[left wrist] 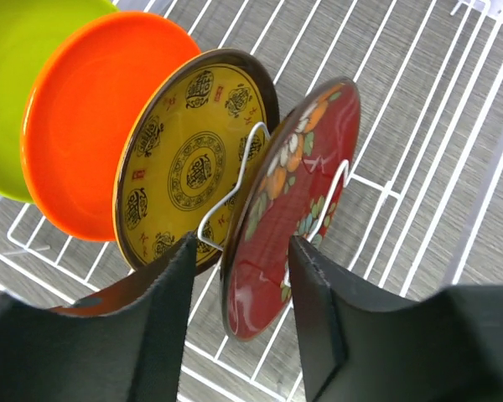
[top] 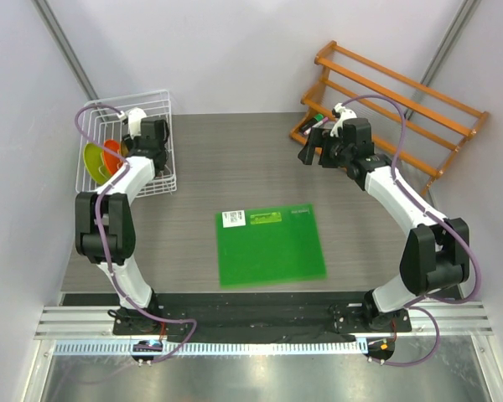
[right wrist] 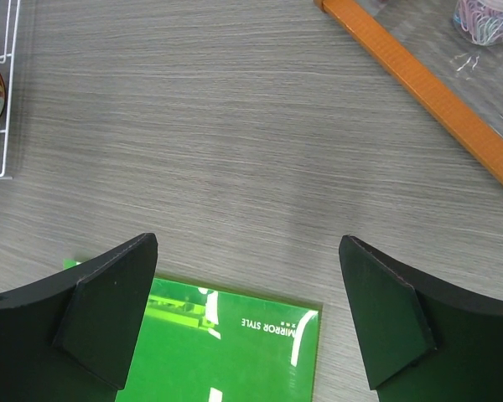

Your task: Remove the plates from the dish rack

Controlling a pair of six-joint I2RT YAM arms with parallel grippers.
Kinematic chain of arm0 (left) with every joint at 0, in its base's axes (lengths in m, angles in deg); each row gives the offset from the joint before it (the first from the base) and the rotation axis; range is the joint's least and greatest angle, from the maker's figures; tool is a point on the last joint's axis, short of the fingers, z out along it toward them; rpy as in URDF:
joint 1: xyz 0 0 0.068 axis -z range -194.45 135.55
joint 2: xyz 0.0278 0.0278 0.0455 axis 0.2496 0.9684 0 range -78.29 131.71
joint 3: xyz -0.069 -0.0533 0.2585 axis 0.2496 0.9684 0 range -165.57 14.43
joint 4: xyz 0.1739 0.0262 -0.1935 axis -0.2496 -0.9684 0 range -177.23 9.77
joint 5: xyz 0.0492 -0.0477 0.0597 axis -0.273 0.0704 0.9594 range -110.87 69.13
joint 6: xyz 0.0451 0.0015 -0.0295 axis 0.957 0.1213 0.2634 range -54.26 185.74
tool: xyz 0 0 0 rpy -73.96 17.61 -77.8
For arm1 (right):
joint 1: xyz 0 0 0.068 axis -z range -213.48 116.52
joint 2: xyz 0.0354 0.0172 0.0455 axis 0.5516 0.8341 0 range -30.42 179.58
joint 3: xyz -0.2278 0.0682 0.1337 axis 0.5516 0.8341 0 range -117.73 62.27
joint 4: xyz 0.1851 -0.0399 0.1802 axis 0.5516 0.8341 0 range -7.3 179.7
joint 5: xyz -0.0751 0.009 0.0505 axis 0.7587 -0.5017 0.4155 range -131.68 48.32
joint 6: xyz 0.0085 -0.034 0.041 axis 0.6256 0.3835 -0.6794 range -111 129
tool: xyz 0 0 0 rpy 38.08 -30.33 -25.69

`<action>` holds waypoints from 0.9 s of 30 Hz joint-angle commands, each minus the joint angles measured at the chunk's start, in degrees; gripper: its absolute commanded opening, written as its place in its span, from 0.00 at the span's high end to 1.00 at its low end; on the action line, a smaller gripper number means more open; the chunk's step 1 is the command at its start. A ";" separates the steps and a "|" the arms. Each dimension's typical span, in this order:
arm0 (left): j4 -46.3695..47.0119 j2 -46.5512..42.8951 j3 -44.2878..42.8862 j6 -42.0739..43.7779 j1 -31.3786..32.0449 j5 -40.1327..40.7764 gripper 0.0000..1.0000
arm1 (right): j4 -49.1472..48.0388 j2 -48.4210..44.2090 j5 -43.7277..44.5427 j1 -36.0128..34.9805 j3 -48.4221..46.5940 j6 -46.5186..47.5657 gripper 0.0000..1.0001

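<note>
Plates [left wrist: 92,126], rack [top: 88,117], far-left corner: likely rigid, slick, breakable; take by rim. Left gripper [left wrist: 241,268] open astride red plate [left wrist: 289,209]; right gripper [right wrist: 247,268] open, empty.

The left arm [top: 132,177] and the right arm [top: 398,197] are white tubes with chunky black joints. A thin purple cable [top: 106,239] runs along each one. The left gripper [left wrist: 241,243] and right gripper [right wrist: 247,241] have flat black fingers [left wrist: 142,335] like wedges.
</note>
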 commanded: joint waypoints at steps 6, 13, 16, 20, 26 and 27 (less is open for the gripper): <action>1.44 0.80 -0.98 -3.62 -2.16 -2.82 0.69 | -1.59 0.87 -1.56 -0.21 -0.92 -0.71 0.05; 1.70 0.71 0.33 -3.97 -2.78 -3.44 0.79 | -1.51 0.87 -1.83 -0.21 -0.57 -0.88 0.05; 2.41 0.45 1.48 -4.06 -3.04 -3.79 0.93 | -1.42 1.04 -1.83 -0.30 -0.66 -0.97 0.05; 3.19 -0.42 3.14 -3.97 -3.39 -4.58 1.00 | -1.16 1.22 -2.09 -0.21 -0.66 -0.97 0.05; 3.47 -2.98 4.38 -2.40 -3.57 -6.69 1.00 | -0.98 1.22 -2.18 -0.21 -0.57 -1.06 0.05; 3.29 -4.20 4.29 -1.87 -3.66 -6.69 1.00 | -0.98 1.31 -2.18 -0.21 -0.57 -1.06 0.05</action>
